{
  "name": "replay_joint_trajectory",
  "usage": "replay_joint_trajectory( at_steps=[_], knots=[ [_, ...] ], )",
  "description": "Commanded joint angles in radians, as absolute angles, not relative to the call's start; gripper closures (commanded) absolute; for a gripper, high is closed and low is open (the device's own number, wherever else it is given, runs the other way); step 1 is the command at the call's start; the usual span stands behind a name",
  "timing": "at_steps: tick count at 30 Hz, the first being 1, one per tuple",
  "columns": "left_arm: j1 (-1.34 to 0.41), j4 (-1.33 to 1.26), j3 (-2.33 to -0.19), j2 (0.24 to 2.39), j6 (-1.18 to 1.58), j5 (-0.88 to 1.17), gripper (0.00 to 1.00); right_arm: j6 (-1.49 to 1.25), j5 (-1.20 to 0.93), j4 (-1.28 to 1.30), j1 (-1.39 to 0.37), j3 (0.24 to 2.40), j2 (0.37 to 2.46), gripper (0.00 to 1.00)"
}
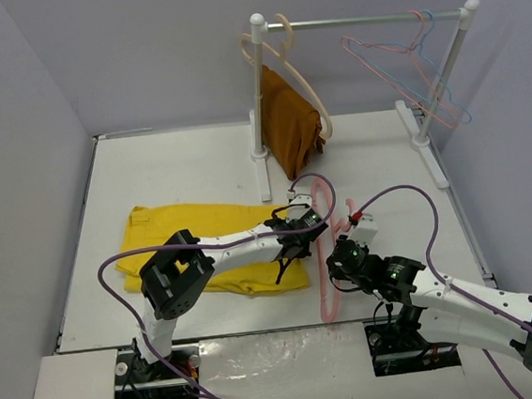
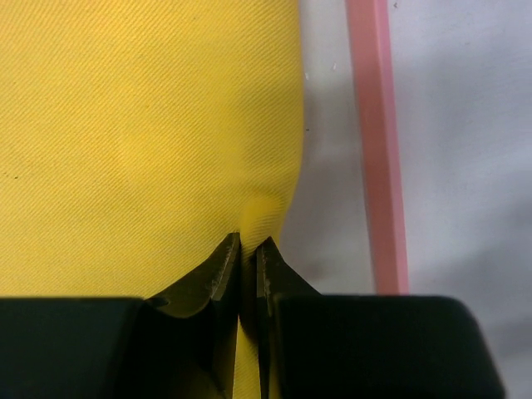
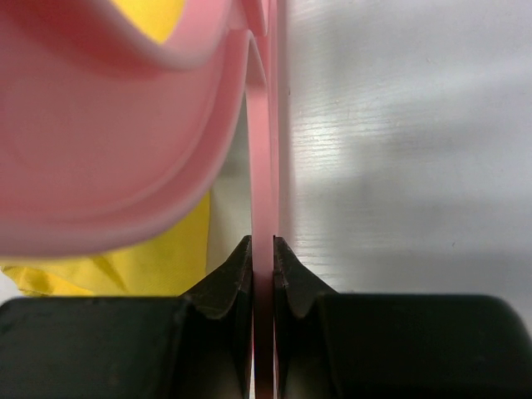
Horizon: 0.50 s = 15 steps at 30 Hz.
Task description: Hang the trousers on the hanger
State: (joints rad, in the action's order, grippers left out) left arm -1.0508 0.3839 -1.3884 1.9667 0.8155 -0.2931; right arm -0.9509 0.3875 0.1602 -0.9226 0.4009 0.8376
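Observation:
The bright yellow trousers (image 1: 175, 229) lie flat on the table's left half. My left gripper (image 1: 288, 254) is shut on a pinch of their right edge, seen close up in the left wrist view, where the yellow cloth (image 2: 150, 125) bunches between the closed gripper (image 2: 248, 243). Just right of that edge a pink hanger (image 1: 324, 298) is held tilted over the table, and its bar (image 2: 378, 150) runs past the cloth. My right gripper (image 1: 334, 266) is shut on this hanger. In the right wrist view the thin pink bar (image 3: 263, 166) sits clamped in the gripper (image 3: 263, 241), with yellow cloth (image 3: 158, 258) to the left.
A white clothes rack (image 1: 362, 20) stands at the back. A rust-brown cloth (image 1: 289, 122) hangs from its thick beige hanger (image 1: 310, 91); a second pink hanger (image 1: 387, 63) and a light blue one (image 1: 445, 78) hang at the right. Grey walls close in the table.

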Motion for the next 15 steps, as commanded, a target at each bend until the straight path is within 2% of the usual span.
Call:
replay_joint_trajectory(
  at_steps=[1, 15],
  knots=[
    [-1.065, 0.259, -1.396, 1.792, 0.797, -0.249, 1.00, -0.916, 0.344, 0.080, -0.919, 0.399, 0.860, 1.00],
    [-1.065, 0.071, -1.385, 1.782, 0.845, -0.130, 1.00, -0.816, 0.293, -0.028, -0.922, 0.448, 0.844, 1.00]
  ],
)
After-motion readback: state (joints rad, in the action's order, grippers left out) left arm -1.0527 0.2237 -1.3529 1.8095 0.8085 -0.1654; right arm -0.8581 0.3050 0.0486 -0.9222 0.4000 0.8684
